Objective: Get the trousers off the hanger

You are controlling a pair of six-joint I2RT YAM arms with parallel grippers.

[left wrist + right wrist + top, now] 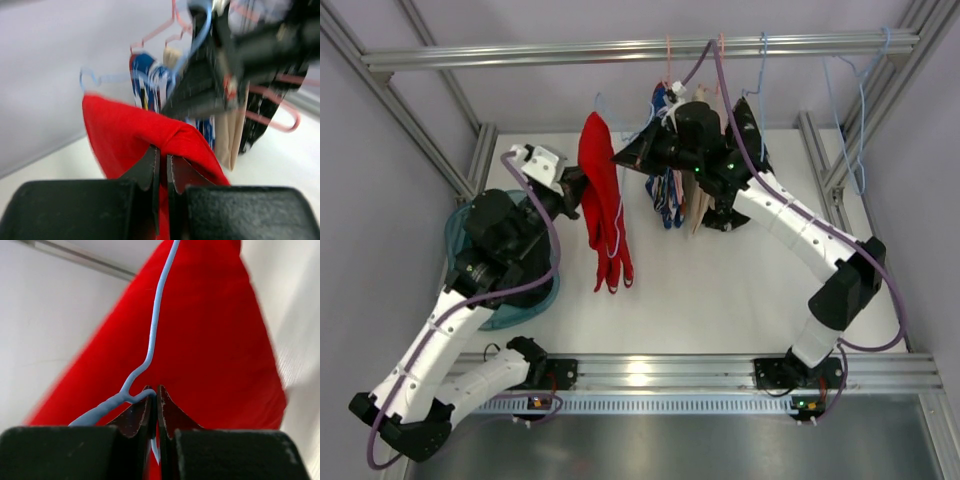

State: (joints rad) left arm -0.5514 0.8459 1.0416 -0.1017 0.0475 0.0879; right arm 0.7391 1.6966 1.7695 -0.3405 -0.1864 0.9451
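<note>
Closest to the left wrist lens are the two dark fingers of my left claw. They are pressed together, with a fold of the red trousers nipped between their tips. The cloth rises in a ridge just past the tips and falls away to both sides.

On the other wrist, my right claw is pressed together too. It pinches the thin wire of the blue hanger at a bend. From there the wire climbs across the red cloth, which fills most of that view.

From above, the red trousers hang folded over that hanger below the metal rail. Their legs dangle toward the white tabletop. I cannot tell whether the hem touches it, nor whether the hanger's hook sits on the rail. My left arm reaches in from the left and my right arm from the right, so the red pair hangs between my two claws.

Just to the right of it hangs a bunch of other garments, blue-patterned and beige, partly hidden behind my right arm. The left wrist view also catches a dark garment behind a pink hanger. It is too blurred for me to say whether this is the black pair.

A teal basket sits on the left side of the tabletop, under my left arm.
</note>
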